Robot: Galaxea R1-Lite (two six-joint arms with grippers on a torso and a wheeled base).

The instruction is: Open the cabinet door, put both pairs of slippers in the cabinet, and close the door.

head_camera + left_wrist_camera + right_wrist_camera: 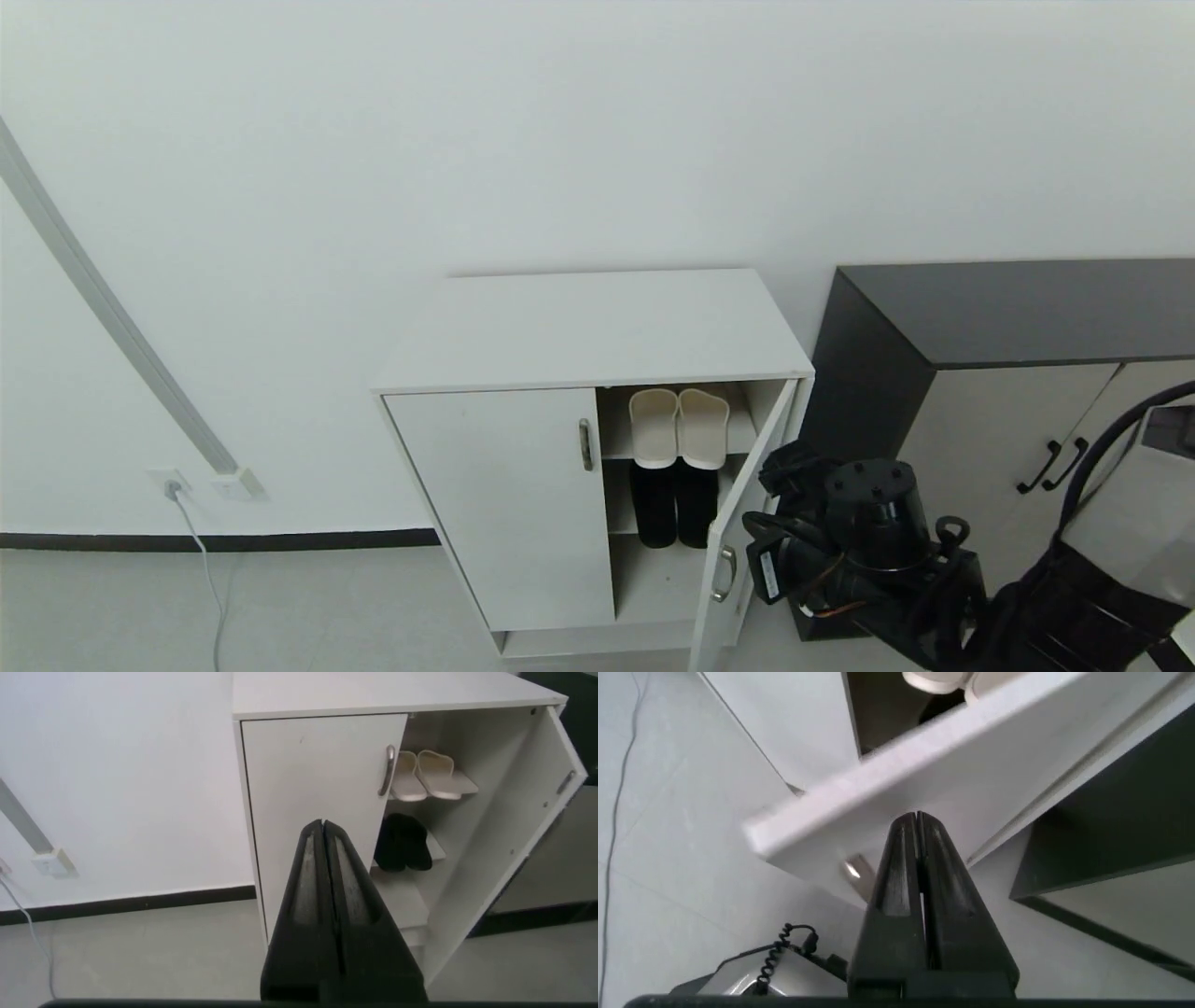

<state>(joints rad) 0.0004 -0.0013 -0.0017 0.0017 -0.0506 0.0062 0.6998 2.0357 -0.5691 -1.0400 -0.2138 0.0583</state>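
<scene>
Currently left gripper (322, 826) clenched empty, right gripper (918, 818) clenched empty beside open door (999, 737)

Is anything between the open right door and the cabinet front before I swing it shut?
Nothing visible. The white slippers and black slippers appear to sit inside on their shelves, and the right gripper is at the door's outer side.
</scene>
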